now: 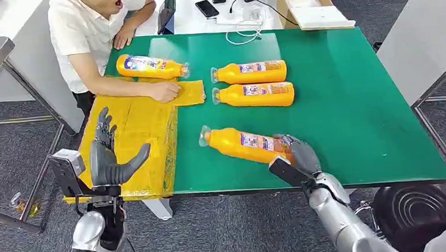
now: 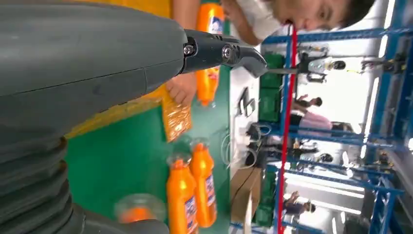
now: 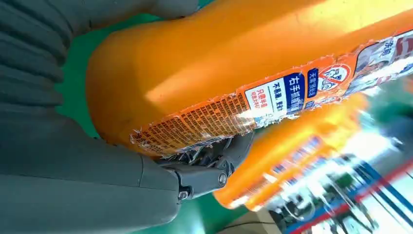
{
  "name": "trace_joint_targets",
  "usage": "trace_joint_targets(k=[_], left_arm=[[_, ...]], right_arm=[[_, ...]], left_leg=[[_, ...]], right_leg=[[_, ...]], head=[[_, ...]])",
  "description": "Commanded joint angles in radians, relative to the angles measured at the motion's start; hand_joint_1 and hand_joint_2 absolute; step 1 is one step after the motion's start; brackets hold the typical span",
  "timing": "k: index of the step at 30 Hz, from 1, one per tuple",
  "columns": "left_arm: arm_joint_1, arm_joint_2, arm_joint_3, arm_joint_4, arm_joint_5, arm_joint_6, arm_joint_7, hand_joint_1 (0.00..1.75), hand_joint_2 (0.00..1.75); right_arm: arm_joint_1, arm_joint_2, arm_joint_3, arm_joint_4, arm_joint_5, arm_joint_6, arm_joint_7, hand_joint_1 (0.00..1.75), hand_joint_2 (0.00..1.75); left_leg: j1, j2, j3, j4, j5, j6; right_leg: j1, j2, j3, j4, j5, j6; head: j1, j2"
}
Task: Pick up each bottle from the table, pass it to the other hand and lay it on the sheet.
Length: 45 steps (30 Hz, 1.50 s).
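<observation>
Several orange bottles lie on the green table (image 1: 355, 93). The nearest bottle (image 1: 239, 142) lies with its cap to the left, and my right hand (image 1: 298, 153) grips its base; in the right wrist view its body (image 3: 234, 63) sits between my thumb (image 3: 195, 178) and my fingers. Two more bottles (image 1: 251, 72) (image 1: 255, 94) lie side by side at mid table. A fourth bottle (image 1: 151, 66) rests at the far end of the yellow sheet (image 1: 138, 132). My left hand (image 1: 109, 155) is raised over the sheet's near part, fingers spread and holding nothing.
A person (image 1: 92, 28) sits at the far left corner with one hand (image 1: 165, 91) on the sheet. Behind the table are a cardboard box (image 1: 307, 4), phones (image 1: 206, 8) and cables. Grey tables stand on both sides, and the sheet hangs over the table's left edge.
</observation>
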Motion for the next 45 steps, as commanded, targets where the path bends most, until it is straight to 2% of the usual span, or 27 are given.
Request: trace_joint_targets(k=[1, 3, 4, 7, 9, 10, 11, 13, 15, 16, 17, 24, 27, 33, 34, 35, 37, 42, 43, 44, 45], left_arm=[[0.035, 0.054, -0.066, 0.044, 0.031, -0.032, 0.007, 0.0, 1.75], [0.083, 0.061, -0.068, 0.028, 0.069, -0.076, 0.022, 0.0, 1.75], [0.133, 0.03, -0.066, 0.038, 0.132, -0.104, 0.017, 0.0, 1.75], [0.13, 0.026, -0.066, 0.038, 0.133, -0.102, 0.013, 0.0, 1.75], [0.127, 0.015, -0.064, 0.037, 0.102, -0.068, -0.022, 0.0, 1.75], [0.132, 0.009, -0.067, 0.03, 0.081, -0.06, -0.035, 0.0, 1.75], [0.145, 0.012, -0.071, 0.017, 0.079, -0.079, -0.034, 0.0, 1.75], [0.16, 0.01, -0.07, 0.007, 0.079, -0.094, -0.038, 0.0, 1.75], [0.16, 0.015, -0.079, 0.014, 0.11, -0.172, -0.031, 0.0, 1.75], [0.156, 0.01, -0.077, 0.028, 0.128, -0.199, -0.024, 0.0, 1.75], [0.146, 0.005, -0.078, 0.039, 0.167, -0.243, -0.011, 0.0, 1.75], [0.106, -0.026, -0.109, 0.023, 0.203, -0.296, -0.013, 0.0, 1.75], [0.089, -0.03, -0.114, 0.04, 0.23, -0.306, -0.005, 0.0, 1.75], [0.086, -0.035, -0.106, 0.044, 0.266, -0.322, 0.0, 0.0, 1.75], [0.087, -0.039, -0.101, 0.038, 0.273, -0.321, -0.002, 0.0, 1.75], [0.096, -0.047, -0.092, 0.004, 0.257, -0.307, -0.039, 0.0, 1.75], [0.101, -0.048, -0.095, -0.041, 0.247, -0.31, -0.057, 0.0, 1.75], [0.101, -0.051, -0.087, -0.076, 0.194, -0.29, -0.12, 0.0, 1.75], [0.099, -0.052, -0.084, -0.071, 0.193, -0.291, -0.125, 0.03, 1.75], [0.099, -0.055, -0.082, -0.067, 0.202, -0.302, -0.129, 1.4, 1.75], [0.098, -0.055, -0.081, -0.058, 0.217, -0.319, -0.128, 1.73, 1.75]], right_arm=[[0.071, 0.048, -0.061, -0.199, -0.09, 0.052, -0.019, 1.75, 1.75], [0.114, 0.073, -0.059, -0.292, -0.17, 0.083, -0.053, 1.75, 1.75], [0.176, 0.132, -0.007, -0.442, -0.22, 0.063, -0.046, 1.75, 1.75], [0.178, 0.13, 0.005, -0.448, -0.227, 0.055, -0.04, 1.75, 1.75], [0.18, 0.128, 0.03, -0.452, -0.238, 0.045, -0.044, 1.75, 1.75], [0.18, 0.136, 0.064, -0.446, -0.161, -0.053, -0.014, 1.75, 1.75], [0.179, 0.155, 0.088, -0.451, -0.154, -0.061, -0.005, 1.75, 1.75], [0.184, 0.177, 0.119, -0.467, -0.163, -0.062, 0.006, 1.75, 1.75], [0.173, 0.18, 0.2, -0.47, -0.166, -0.012, 0.007, 1.75, 1.75], [0.163, 0.192, 0.231, -0.464, -0.172, 0.007, 0.009, 1.75, 1.75], [0.152, 0.202, 0.26, -0.454, -0.186, 0.036, 0.009, 1.75, 1.75], [0.112, 0.24, 0.392, -0.319, -0.184, 0.07, -0.017, 1.75, 1.75], [0.089, 0.256, 0.419, -0.255, -0.195, 0.084, -0.038, 1.75, 1.75], [0.078, 0.259, 0.428, -0.236, -0.199, 0.092, -0.039, 1.75, 1.75], [0.071, 0.259, 0.44, -0.223, -0.176, 0.066, -0.022, 1.75, 1.75], [0.058, 0.263, 0.474, -0.19, -0.125, 0.016, 0.001, 1.75, 1.75], [0.053, 0.28, 0.486, -0.16, -0.142, 0.053, 0.003, 1.75, 1.75], [0.046, 0.29, 0.516, -0.129, -0.143, 0.077, -0.005, 1.75, 1.75], [0.044, 0.293, 0.518, -0.12, -0.145, 0.081, -0.003, 1.75, 1.75], [0.039, 0.296, 0.52, -0.107, -0.151, 0.089, 0.0, 1.75, 1.75], [0.037, 0.297, 0.521, -0.1, -0.156, 0.091, -0.001, 1.75, 1.75]], left_leg=[[0.0, 0.003, 0.005, -0.002, -0.002, -0.001], [0.0, 0.003, 0.004, -0.002, -0.002, -0.001], [-0.001, 0.003, 0.004, -0.001, -0.002, -0.001], [0.0, 0.005, 0.001, -0.001, -0.003, -0.001], [0.0, 0.002, 0.0, -0.001, -0.002, -0.001], [0.0, 0.002, -0.001, 0.0, -0.002, -0.001], [0.0, 0.002, -0.001, 0.0, -0.002, -0.001], [0.0, 0.006, 0.002, 0.0, -0.003, -0.001], [0.0, 0.004, -0.002, -0.001, -0.002, -0.001], [0.0, 0.008, 0.001, -0.001, -0.003, -0.001], [0.0, 0.006, 0.0, -0.001, -0.002, -0.001], [0.001, 0.004, 0.002, 0.0, -0.003, -0.001], [0.001, 0.004, 0.002, -0.001, -0.002, -0.001], [0.0, 0.003, 0.002, -0.001, -0.002, -0.001], [0.0, 0.002, 0.002, -0.001, -0.002, -0.001], [0.0, 0.003, 0.003, -0.002, -0.002, -0.002], [0.001, 0.004, -0.001, -0.001, -0.002, -0.001], [0.001, 0.004, 0.003, -0.001, -0.003, -0.002], [0.001, 0.002, -0.001, -0.001, -0.002, -0.001], [0.001, 0.003, 0.002, -0.001, -0.002, -0.001], [0.001, 0.002, 0.002, -0.001, -0.002, -0.001]], right_leg=[[0.0, 0.002, 0.004, -0.001, -0.002, -0.002], [0.0, 0.002, 0.003, -0.001, -0.001, -0.002], [0.0, 0.002, 0.003, 0.0, -0.002, -0.002], [0.0, 0.003, -0.001, 0.0, -0.001, -0.002], [0.0, 0.001, -0.001, 0.0, -0.002, -0.002], [0.0, 0.001, -0.002, 0.0, -0.001, -0.002], [0.0, 0.001, -0.002, 0.0, -0.001, -0.002], [0.0, 0.005, -0.001, 0.0, -0.002, -0.002], [0.0, 0.003, -0.003, 0.0, -0.001, -0.001], [0.001, 0.006, -0.001, 0.0, -0.001, -0.003], [0.0, 0.004, -0.002, 0.0, -0.001, -0.002], [0.001, 0.002, 0.0, 0.0, -0.002, -0.003], [0.001, 0.002, 0.0, 0.0, -0.002, -0.002], [0.0, 0.001, 0.001, -0.001, -0.002, -0.003], [0.0, 0.001, 0.001, -0.001, -0.002, -0.003], [0.0, 0.001, 0.002, -0.001, -0.002, -0.003], [0.001, 0.002, -0.002, 0.0, -0.001, -0.002], [0.001, 0.002, 0.001, 0.0, -0.003, -0.003], [0.001, 0.001, -0.002, 0.0, -0.001, -0.002], [0.001, 0.001, 0.001, -0.001, -0.002, -0.003], [0.001, 0.001, 0.001, -0.001, -0.002, -0.003]], head=[[0.0, 0.0], [0.0, 0.0], [0.0, 0.0], [0.0, 0.0], [0.0, 0.0], [0.0, 0.0], [0.0, 0.0], [0.0, 0.0], [0.0, 0.0], [0.0, 0.0], [0.0, 0.0], [0.0, 0.0], [0.0, 0.0], [0.0, 0.0], [0.0, 0.0], [0.0, 0.0], [0.0, 0.0], [0.0, 0.0], [0.0, 0.0], [0.0, 0.0], [0.0, 0.0]])
